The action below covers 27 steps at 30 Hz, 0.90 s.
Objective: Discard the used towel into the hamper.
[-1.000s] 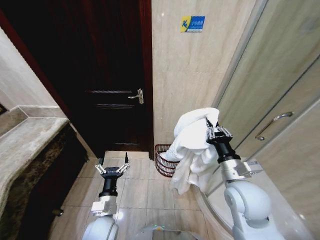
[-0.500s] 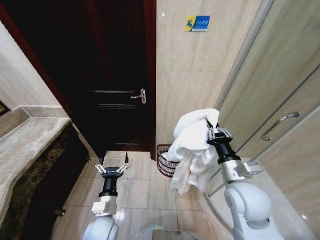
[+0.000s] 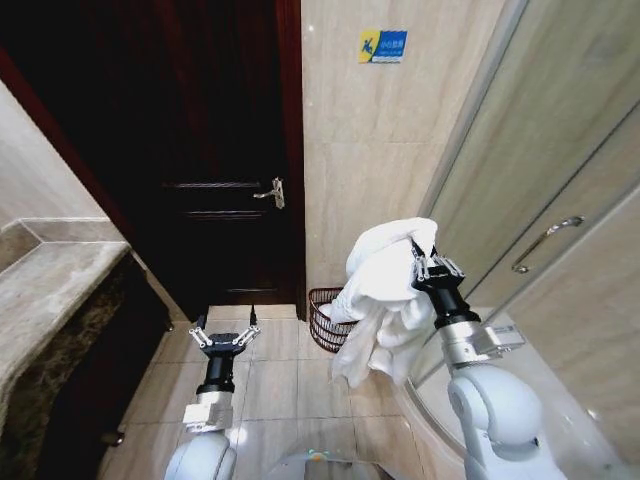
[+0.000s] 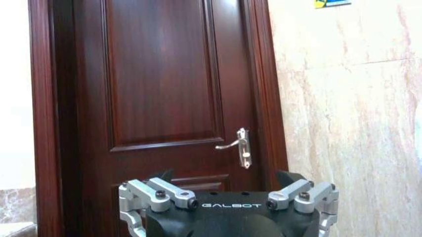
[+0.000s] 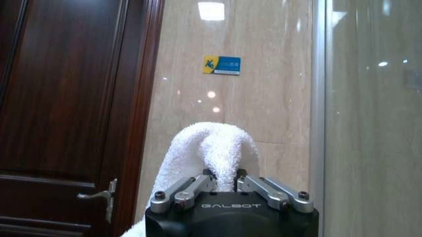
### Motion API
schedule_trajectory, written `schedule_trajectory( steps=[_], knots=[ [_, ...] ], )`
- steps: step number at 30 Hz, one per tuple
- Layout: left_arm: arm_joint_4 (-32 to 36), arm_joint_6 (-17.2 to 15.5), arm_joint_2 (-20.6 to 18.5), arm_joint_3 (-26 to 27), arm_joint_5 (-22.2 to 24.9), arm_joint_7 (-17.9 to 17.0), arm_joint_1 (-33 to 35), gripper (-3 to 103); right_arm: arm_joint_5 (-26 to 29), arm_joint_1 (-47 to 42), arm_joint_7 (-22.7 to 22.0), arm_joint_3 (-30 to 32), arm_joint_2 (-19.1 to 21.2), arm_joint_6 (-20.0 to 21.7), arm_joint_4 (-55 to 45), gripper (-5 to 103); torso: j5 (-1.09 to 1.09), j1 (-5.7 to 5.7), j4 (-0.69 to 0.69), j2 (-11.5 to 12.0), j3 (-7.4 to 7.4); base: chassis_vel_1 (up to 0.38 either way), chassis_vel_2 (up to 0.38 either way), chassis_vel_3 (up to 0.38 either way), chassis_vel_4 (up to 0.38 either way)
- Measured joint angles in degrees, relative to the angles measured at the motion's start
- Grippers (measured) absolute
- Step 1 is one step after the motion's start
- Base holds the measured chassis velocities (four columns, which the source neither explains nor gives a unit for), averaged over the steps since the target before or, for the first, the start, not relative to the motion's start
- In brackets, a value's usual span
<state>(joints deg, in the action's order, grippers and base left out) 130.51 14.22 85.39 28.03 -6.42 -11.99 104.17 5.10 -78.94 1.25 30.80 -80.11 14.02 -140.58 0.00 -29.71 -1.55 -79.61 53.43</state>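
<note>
Nothing shifted: right gripper [image 3: 425, 262] stays clenched on towel [image 3: 385, 290]; left gripper [image 3: 224, 334] spread.

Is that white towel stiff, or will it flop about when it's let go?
Probably floppy: the towel droops in loose folds from the right gripper. It looks soft and light, so it may drape over the hamper rim.

head view high, looking down, wrist views level — sharing door [image 3: 200, 150]
</note>
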Motion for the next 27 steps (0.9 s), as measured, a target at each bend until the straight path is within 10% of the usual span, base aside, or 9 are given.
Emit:
schedule_trajectory(
  steps=[16,27],
  knots=[
    [-0.46,0.97,-0.1,0.21,1.08,0.04,-0.21,100,1.77,2.61,0.0,-0.31,0.12,-0.03,0.84,11,0.0,0.04,0.01,0.07,-0.04,0.025,0.03,-0.021,-0.025],
    [-3.88,1.18,1.22,1.72,1.72,-2.29,-0.39,100,12.05,21.53,-1.6,-2.75,4.61,2.55,7.94,11,0.0,0.04,-0.01,0.11,-0.05,0.0,0.0,0.0,0.0]
  ],
)
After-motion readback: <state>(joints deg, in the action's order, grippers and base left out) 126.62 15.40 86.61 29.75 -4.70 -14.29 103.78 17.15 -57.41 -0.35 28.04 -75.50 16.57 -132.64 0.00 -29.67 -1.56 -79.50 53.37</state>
